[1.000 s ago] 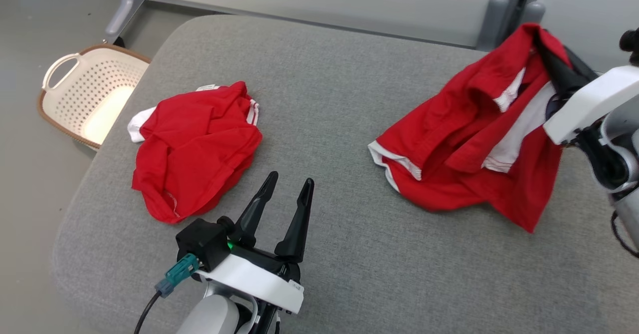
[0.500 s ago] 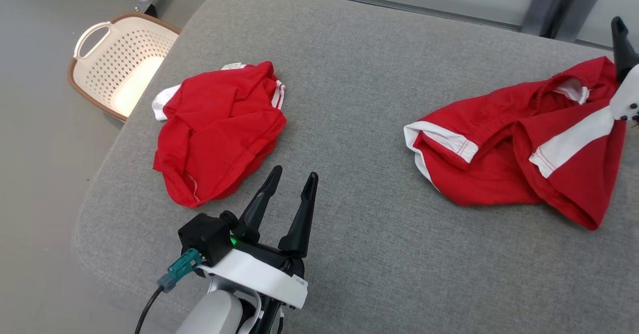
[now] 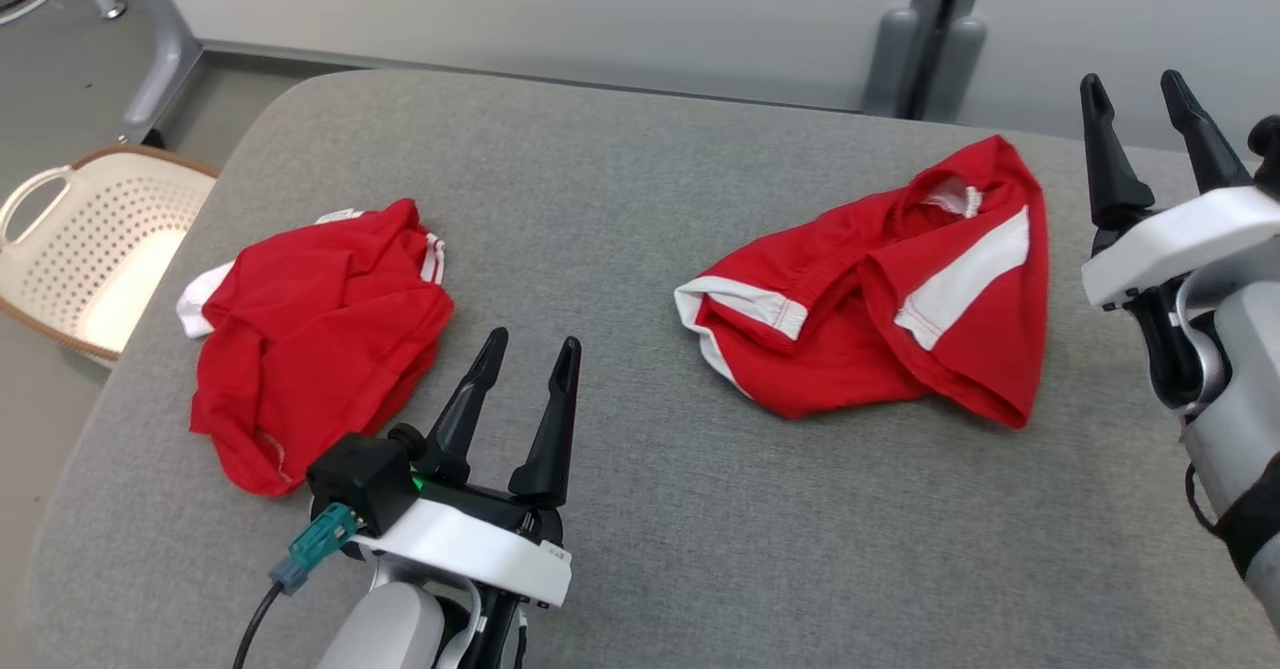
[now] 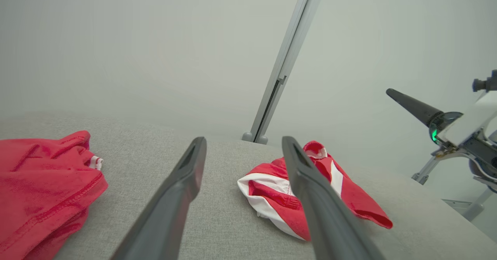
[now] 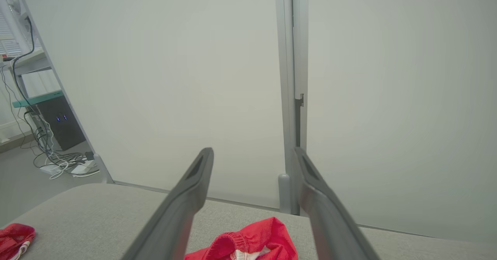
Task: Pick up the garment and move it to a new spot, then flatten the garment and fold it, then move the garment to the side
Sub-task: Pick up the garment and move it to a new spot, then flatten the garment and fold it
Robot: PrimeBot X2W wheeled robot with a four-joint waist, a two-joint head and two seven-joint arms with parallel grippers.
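Garment [image 3: 870, 319] lies crumpled on grey pad [image 3: 640, 169], right of centre, well apart from second red garment [image 3: 310, 349]. Right gripper [image 3: 1132, 79] beside it, fingers spread, empty; left gripper [image 3: 533, 339] likewise. Flattening best done with opposite hems gripped, pulled outward evenly.

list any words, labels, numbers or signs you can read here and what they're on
No text here can be read.
Tiny dark marking on the white wrist housing behind the left gripper: too small to read.
The white tag on the left red garment: no legible print.
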